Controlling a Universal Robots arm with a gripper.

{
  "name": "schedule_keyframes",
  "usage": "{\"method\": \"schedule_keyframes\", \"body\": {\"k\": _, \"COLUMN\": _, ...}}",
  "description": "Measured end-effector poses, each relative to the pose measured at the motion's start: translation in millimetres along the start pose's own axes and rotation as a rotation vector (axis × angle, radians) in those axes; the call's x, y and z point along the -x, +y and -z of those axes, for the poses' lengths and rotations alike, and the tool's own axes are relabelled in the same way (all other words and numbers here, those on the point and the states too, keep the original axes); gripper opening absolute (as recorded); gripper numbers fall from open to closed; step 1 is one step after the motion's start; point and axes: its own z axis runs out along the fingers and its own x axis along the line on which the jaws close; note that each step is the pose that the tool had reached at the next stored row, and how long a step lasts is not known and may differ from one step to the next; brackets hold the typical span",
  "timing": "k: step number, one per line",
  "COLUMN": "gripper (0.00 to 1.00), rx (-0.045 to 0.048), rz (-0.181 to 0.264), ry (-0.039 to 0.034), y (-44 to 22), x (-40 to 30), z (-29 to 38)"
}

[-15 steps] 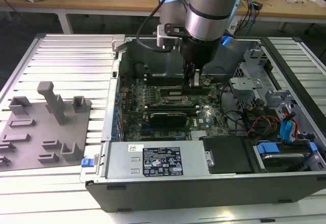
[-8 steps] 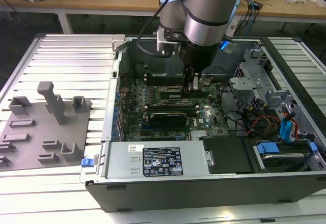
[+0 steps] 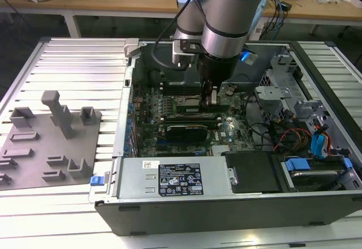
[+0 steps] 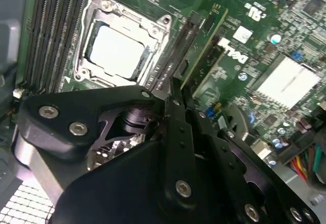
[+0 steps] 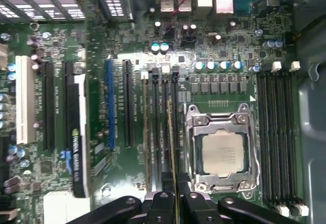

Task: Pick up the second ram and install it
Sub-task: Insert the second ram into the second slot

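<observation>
At centre frame of the exterior view, your arm's grey wrist and black gripper [image 3: 210,97] hide the square metal CPU socket and a small part of the thin green memory stick [image 3: 198,113]. In the second wrist view, the black gripper body hides the lower end of that stick [image 4: 204,46], and you cannot tell how far it sits in its slot. At the bottom edge of the first wrist view, the stick's near end is cut off and the stick [image 5: 173,147] shows edge-on only.
</observation>
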Motion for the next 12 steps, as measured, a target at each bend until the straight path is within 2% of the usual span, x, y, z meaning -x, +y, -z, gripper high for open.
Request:
{"method": "schedule_keyframes", "body": {"k": 2, "gripper": 0.14, "rx": 0.0001, "rz": 0.0, "ry": 0.0002, "y": 7.0, "x": -0.2, "z": -3.4}}
{"method": "schedule_keyframes", "body": {"k": 5, "gripper": 0.14, "rx": 0.0001, "rz": -0.001, "ry": 0.001, "y": 17.3, "x": -8.5, "z": -9.5}}
{"method": "schedule_keyframes", "body": {"k": 7, "gripper": 0.14, "rx": -0.001, "rz": -0.018, "ry": 0.008, "y": 19.7, "x": -8.8, "z": -15.2}}
{"method": "schedule_keyframes", "body": {"k": 12, "gripper": 0.14, "rx": -0.0011, "rz": -0.02, "ry": 0.0078, "y": 21.2, "x": -6.1, "z": -19.8}}
